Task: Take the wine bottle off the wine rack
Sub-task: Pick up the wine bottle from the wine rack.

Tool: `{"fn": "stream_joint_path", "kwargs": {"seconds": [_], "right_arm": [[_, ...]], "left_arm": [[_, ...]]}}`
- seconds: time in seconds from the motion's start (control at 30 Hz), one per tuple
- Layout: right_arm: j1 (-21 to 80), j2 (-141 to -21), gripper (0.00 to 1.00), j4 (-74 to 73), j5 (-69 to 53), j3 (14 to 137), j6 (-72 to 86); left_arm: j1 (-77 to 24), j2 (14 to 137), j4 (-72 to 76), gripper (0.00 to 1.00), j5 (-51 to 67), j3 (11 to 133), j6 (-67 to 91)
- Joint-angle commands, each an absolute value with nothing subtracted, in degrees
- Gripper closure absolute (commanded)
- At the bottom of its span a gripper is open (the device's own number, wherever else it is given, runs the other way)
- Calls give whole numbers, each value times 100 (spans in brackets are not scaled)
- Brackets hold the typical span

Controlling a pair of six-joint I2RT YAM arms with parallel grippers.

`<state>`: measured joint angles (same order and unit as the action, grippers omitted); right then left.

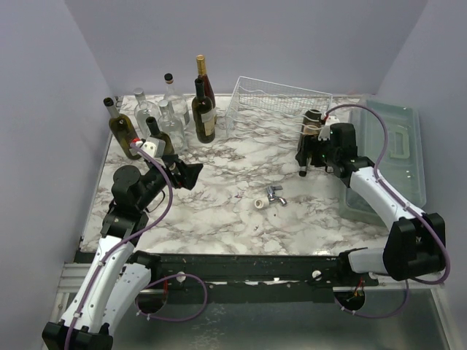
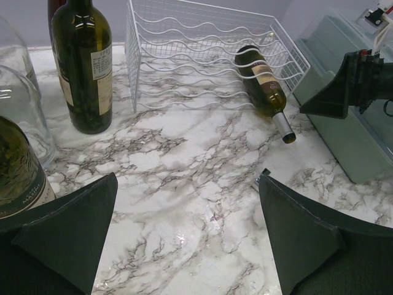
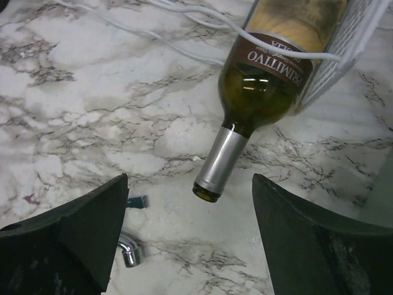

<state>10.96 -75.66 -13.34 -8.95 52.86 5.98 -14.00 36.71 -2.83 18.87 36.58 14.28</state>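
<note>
Top external view: a white wire-grid wine rack with wavy cradles stands at the upper middle of the frame, on a white-and-grey marble-patterned table. At the rack's right end lies the dark green glass wine bottle, with a brown label and a silver-capped neck. Its body rests on its side in a cradle, and its neck pokes out past the wire front toward the lower part of the frame.

The right gripper hangs just in front of the bottle's mouth. In the right wrist view its 2 black fingers stand apart at the lower corners. The neck sits above the gap between them and neither finger touches it, so this gripper grasps nothing.

The left gripper, at the left centre of the top view, is spread wide and empty. It faces the rack from well apart.

Behind it, in the upper left, stands a cluster of upright bottles, some dark green and some clear glass. A translucent grey-green plastic lidded bin lies along the right edge, just beside the rack. A small chrome tap and a small white ring lie near each other at the centre of the table.
</note>
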Motion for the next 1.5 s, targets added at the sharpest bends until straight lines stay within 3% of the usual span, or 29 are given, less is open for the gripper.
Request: {"fn": "stream_joint_path", "kwargs": {"seconds": [0.0,0.27,0.43,1.47], "right_arm": [[1237,-7782,15,-643,240,5094,1308],[1283,-8328,20,-419,755,5102,1735],[1281,-8603,33,-258,773,5113,1882],[1292,-10054,56,317,916,5278,2329]], "left_arm": [[-1416,3656,-290,1,1995,3582,1362],[-1415,3630,-299,1,1964,3581,1336],[-1415,3591,-308,1,1952,3580,1332],[-1414,3494,-343,1,1810,3578,1248]]}}
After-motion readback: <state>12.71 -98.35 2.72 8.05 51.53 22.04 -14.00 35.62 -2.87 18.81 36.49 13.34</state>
